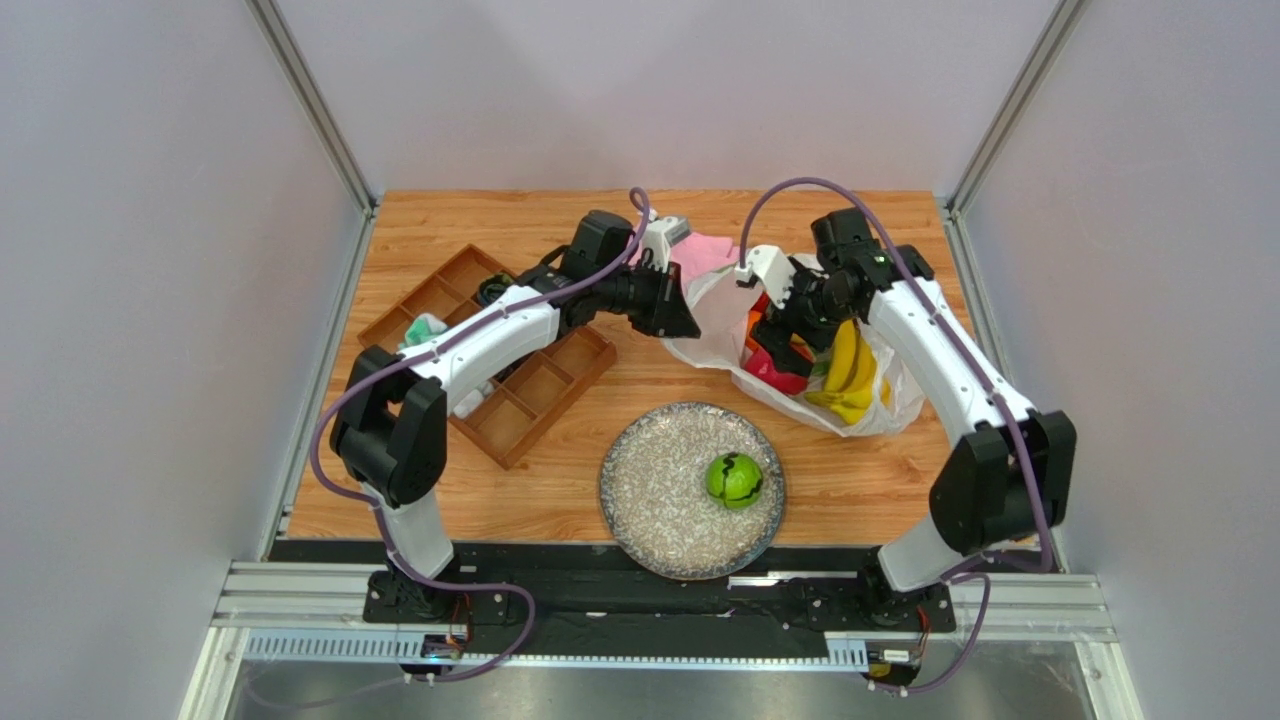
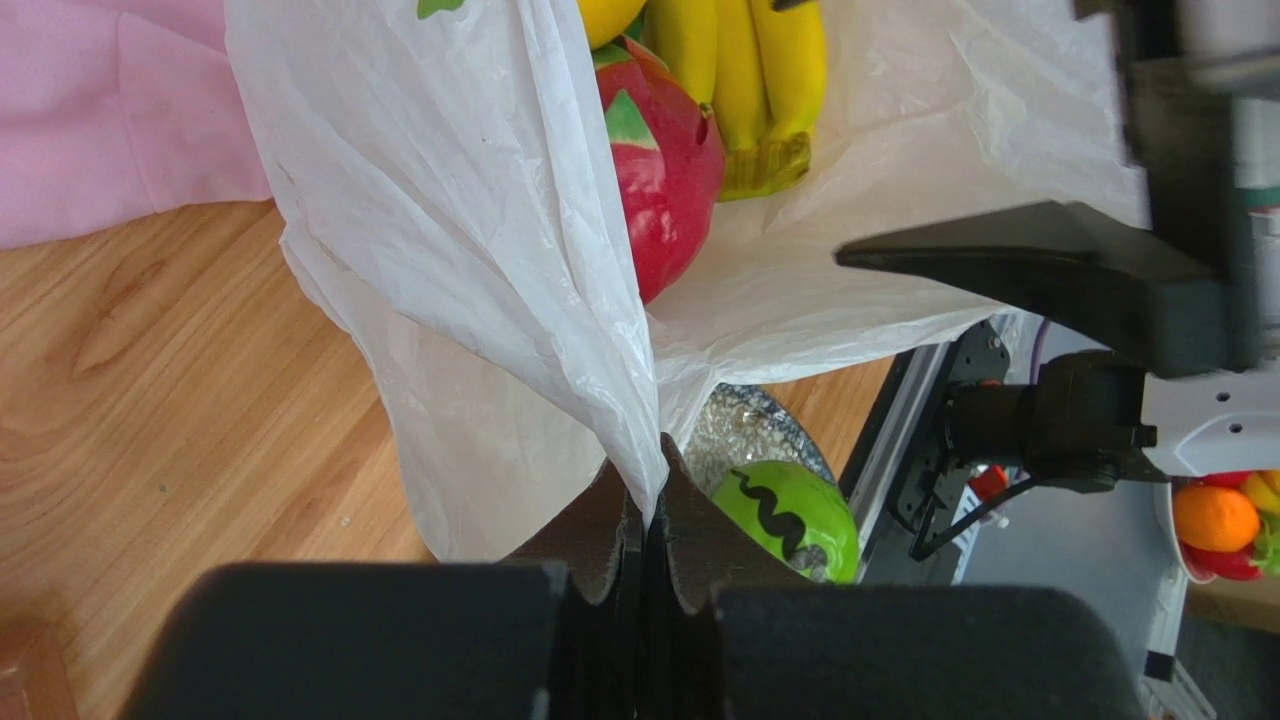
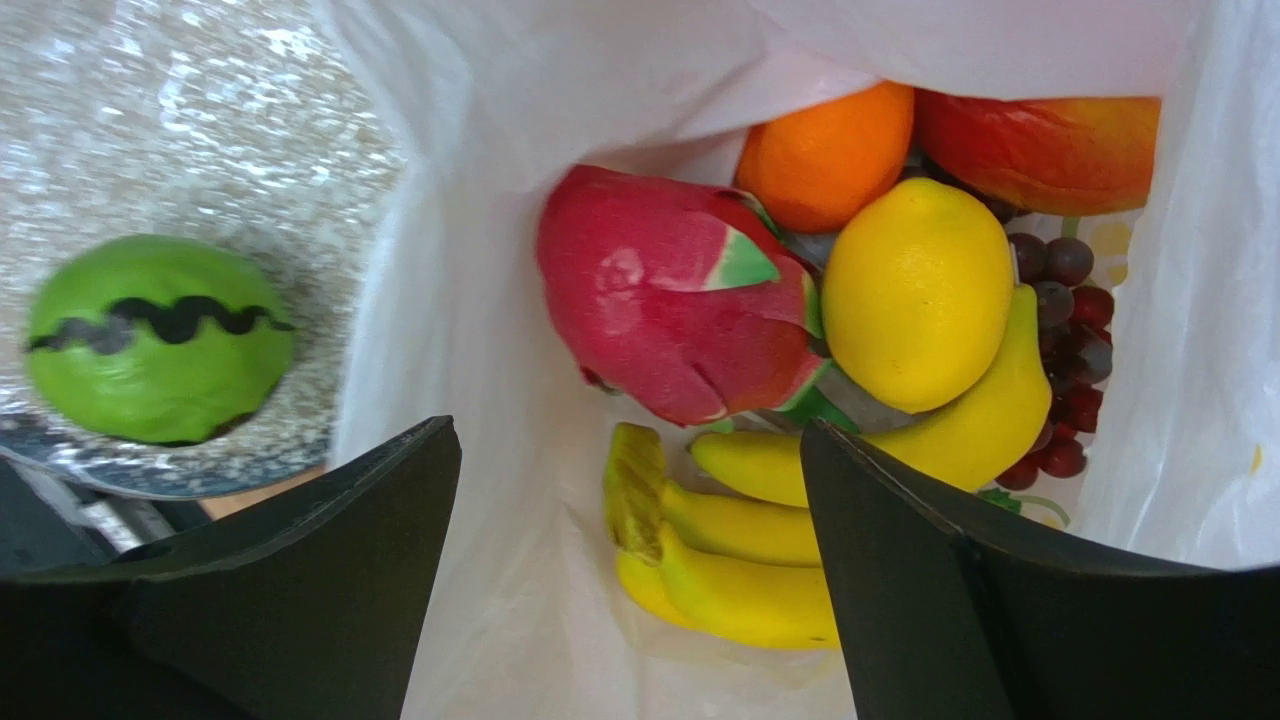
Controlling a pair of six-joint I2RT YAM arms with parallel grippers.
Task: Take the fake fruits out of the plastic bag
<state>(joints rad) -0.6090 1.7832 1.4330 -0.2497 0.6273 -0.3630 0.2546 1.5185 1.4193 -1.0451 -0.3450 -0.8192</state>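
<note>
White, crinkly plastic was all the left pincer (image 2: 646,518) held. Its jaws were pressed together on a fold of the bag (image 2: 451,225) rim and held that edge up. Beyond its tips, inside the bag, lay the dragon fruit (image 2: 669,165) and the bananas (image 2: 751,68). Just right of its tips, outside the bag, the green fruit (image 2: 789,518) sat on the plate (image 2: 744,428). A pink cloth (image 2: 105,105) lay on the wood to its upper left.

The right pincer (image 3: 628,450) stood spread wide at the bag's mouth and gripped nothing. Between and ahead of its jaws were the dragon fruit (image 3: 661,315) and the bananas (image 3: 721,555), with the lemon (image 3: 917,293) resting on them toward its right finger. Farther ahead lay the orange (image 3: 827,150) and the red-orange piece (image 3: 1044,143). Past its left finger, beyond the bag wall, the green fruit (image 3: 158,360) sat on the plate (image 3: 181,135).

Whether either finger brushed the bag wall could not be told. The grapes (image 3: 1067,300) showed only as a dark cluster wedged behind the lemon and bananas. A fold of the bag covered the top of the orange and the red-orange piece. From above, the right pincer (image 1: 781,323) had its fingers in sight over the bag's opening, and yellow, orange and red patches of fruit showed through the opening.
</note>
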